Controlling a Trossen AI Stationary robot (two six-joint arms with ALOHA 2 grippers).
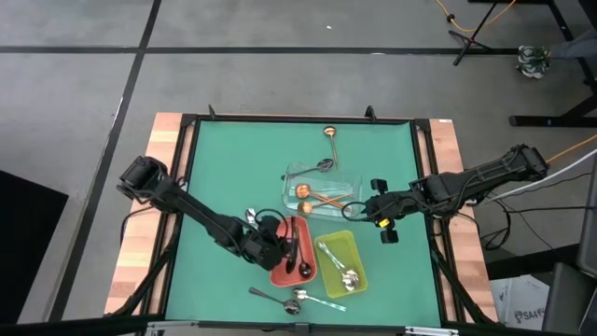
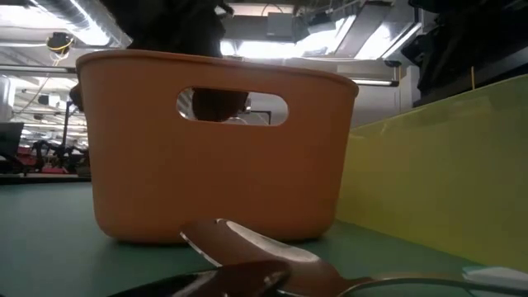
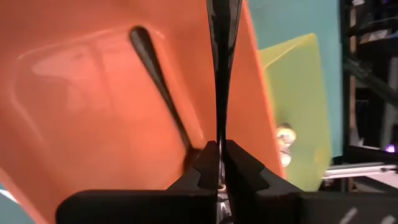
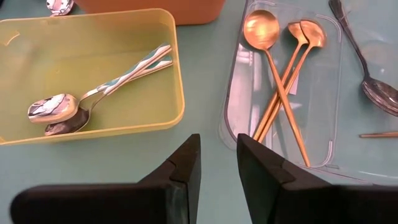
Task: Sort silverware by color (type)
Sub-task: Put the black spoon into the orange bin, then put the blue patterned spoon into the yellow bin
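L gripper: jaws shut tight on slim black utensil, held by its handle, over red tray.
In red tray: one more black piece lying on the floor; tray sits just beside yellow-green tray.
R gripper: fingers part-open, nothing btwn them; hovers well above table btwn yellow-green tray and clear tray.
Yellow-green tray: silver spoons.
Clear tray: copper-gold spoons crossed over each other; a silver spoon lies across its rim, wrong colour for that tray.
Loose: copper spoon at far side of mat; a dark spoon and a silver spoon at near edge; another silver spoon by L arm.
Step (my read): drop black piece into red tray; sorting approx halfway.
Risk 1: held piece hangs close to tray wall next to yellow-green; release off-centre and it tips over the rim into wrong tray.
Risk 2: lowering too far jams tip on the piece already in tray, may shove tray.
Risk 3: R arm reaching in could clip clear tray, scatter crossed spoons.
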